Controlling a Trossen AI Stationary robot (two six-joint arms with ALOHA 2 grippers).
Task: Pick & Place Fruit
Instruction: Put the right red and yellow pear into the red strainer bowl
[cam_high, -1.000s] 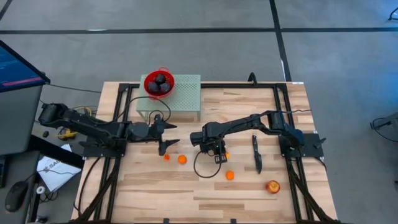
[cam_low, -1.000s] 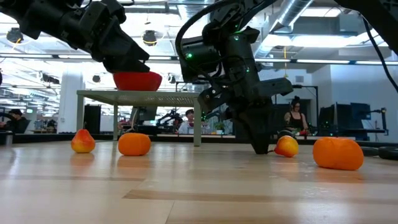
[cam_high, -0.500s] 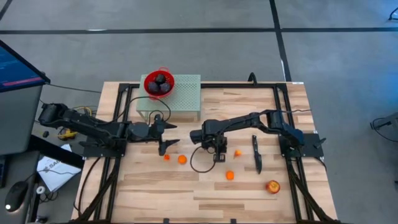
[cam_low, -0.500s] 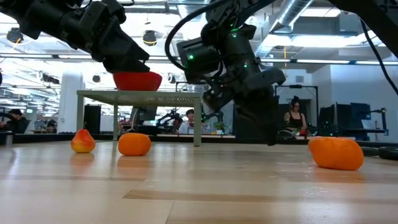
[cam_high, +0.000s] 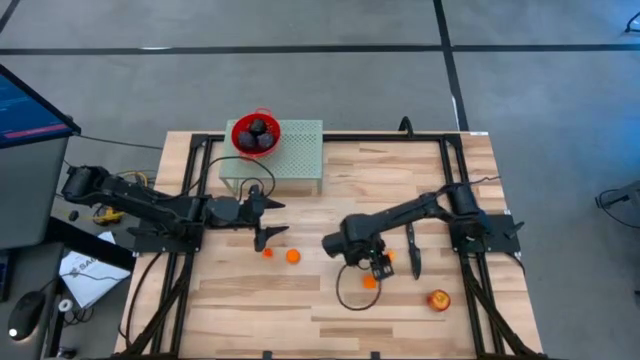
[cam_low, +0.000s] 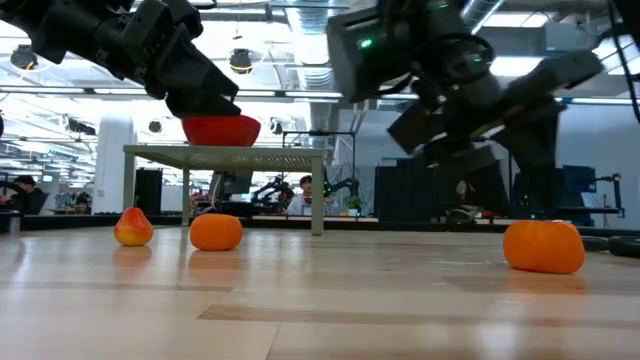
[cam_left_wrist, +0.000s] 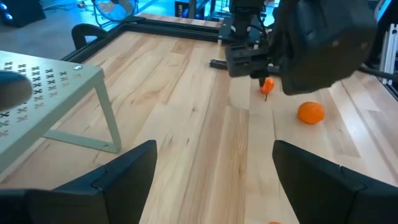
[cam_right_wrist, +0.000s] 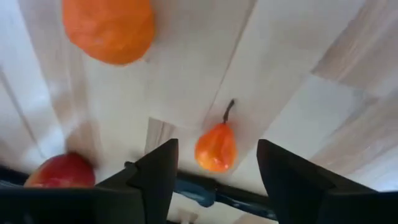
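Dark purple plums (cam_high: 256, 134) sit in red bowl (cam_high: 240, 129) — done. Orange pieces, red-yellow apple (cam_high: 438, 299) remain on table. Right gripper (cam_high: 378, 264) spread, seemingly empty, above small orange pear-shaped fruit (cam_right_wrist: 215, 148); left gripper (cam_high: 268, 220) spread, waiting.

Both arms matte black w/ chunky jointed links. Left claw (cam_high: 268, 221): two dark, flat-faced fingers (cam_left_wrist: 118, 174). Right claw (cam_high: 379, 265): boxy black head, green indicator light, black cable looping beneath it; fingers (cam_right_wrist: 155, 177) dark & squared.

Table (cam_high: 330, 310) — pale wood planks, satin sheen; stand (cam_high: 290, 150) perforated metal (matt green); bowl (cam_high: 242, 130) glossy red.
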